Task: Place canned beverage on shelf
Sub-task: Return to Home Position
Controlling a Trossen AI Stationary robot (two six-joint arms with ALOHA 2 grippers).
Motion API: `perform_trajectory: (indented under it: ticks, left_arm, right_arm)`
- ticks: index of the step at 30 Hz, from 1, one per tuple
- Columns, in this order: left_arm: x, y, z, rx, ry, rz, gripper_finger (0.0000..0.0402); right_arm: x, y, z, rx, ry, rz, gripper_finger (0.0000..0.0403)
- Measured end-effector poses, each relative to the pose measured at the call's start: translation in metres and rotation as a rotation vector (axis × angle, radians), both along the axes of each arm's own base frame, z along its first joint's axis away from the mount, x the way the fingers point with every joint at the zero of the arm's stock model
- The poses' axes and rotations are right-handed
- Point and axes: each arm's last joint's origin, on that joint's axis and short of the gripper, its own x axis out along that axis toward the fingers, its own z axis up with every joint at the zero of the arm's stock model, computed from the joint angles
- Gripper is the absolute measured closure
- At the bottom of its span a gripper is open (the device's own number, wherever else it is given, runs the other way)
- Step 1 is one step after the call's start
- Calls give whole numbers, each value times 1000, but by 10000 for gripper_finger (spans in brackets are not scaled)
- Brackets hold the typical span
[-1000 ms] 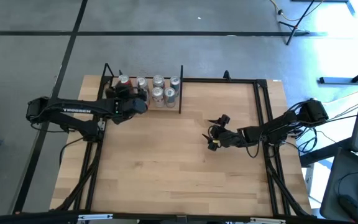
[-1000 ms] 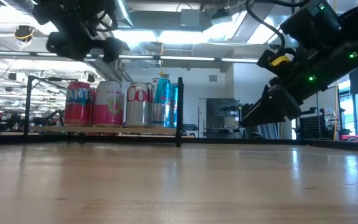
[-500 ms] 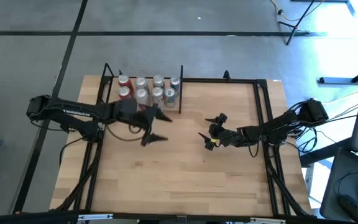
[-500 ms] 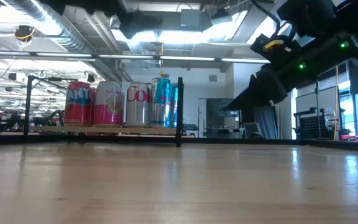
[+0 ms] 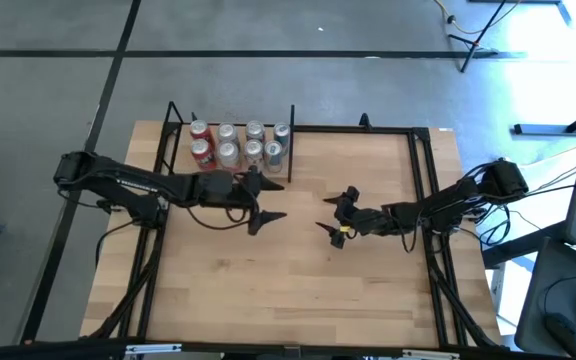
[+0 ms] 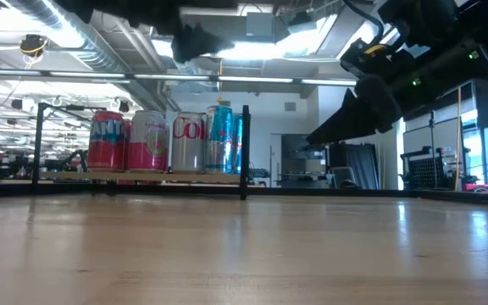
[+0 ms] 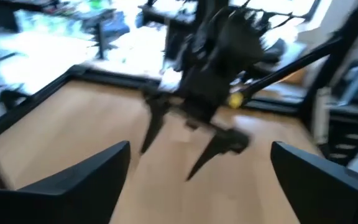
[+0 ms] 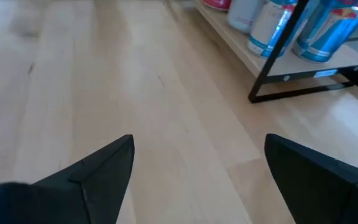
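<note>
Several cans (image 5: 238, 143) stand upright in two rows on the shelf (image 5: 230, 165), a raised light-wood ledge in a black rod frame at the table's far left; the low view shows them side by side (image 6: 166, 141). My left gripper (image 5: 265, 203) is open and empty, above the table just near-right of the shelf. My right gripper (image 5: 333, 215) is open and empty, right of the table's centre, facing the left one. The left wrist view shows the right gripper (image 7: 191, 143) ahead. The right wrist view shows the shelf's end and cans (image 8: 303, 37).
A black rod frame (image 5: 423, 180) runs along the table's far and right edges. Bare wood tabletop (image 5: 288, 280) spreads over the near half. The room beyond holds desks and equipment (image 6: 430, 169).
My left gripper has let go at the shelf and drawn back toward the table's centre and right, now open and empty; the shelf holds the same cans as before. My right gripper has shifted a little toward the left.
</note>
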Motion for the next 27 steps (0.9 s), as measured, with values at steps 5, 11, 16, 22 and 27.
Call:
perform_trajectory:
  ticks: [5,11,16,22,27]
  left_arm:
    - [7,5,-10,17,31,78,91]
    - [7,4,-13,46,59,53,248]
    - [7,2,-14,68,61,42,379]
    - [-6,-6,-39,131,49,-175,390]
    - [-43,-13,-61,150,-21,-230,399]
  right_arm:
    - [-2,0,5,0,-4,33,98]
    - [-18,-3,26,-25,16,51,228]
    - [-32,-3,42,4,16,157,331]
    - [-55,-4,35,71,-58,296,399]
    - [-85,-9,15,137,-172,319,382]
